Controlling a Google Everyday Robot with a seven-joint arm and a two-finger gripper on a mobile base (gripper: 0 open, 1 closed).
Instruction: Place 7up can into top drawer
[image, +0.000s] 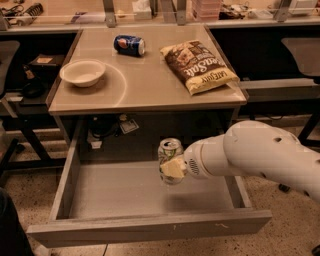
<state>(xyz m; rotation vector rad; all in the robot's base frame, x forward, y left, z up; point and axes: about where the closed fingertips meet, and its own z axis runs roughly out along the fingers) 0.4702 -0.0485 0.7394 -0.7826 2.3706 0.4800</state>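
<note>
- Far left on the bench (145, 92) sits a cream bowl (82, 73), and it is no concern of mine.
- Next along, the dark blue Pepsi can (129, 44) lies on its side. Wrong can, I leave it alone.
- Below, the top drawer (150, 229) stands pulled wide open, so that part is done.
- Right of centre is the 7up can (170, 148), upright over the drawer's back right. I judge it's just off the floor.
- My jaws are clamped on its lower half, down inside the drawer opening.
- Up right, a chip bag (200, 66) rests on the bench.
- Left to do: lower, release, draw my arm (260, 155) out.
</note>
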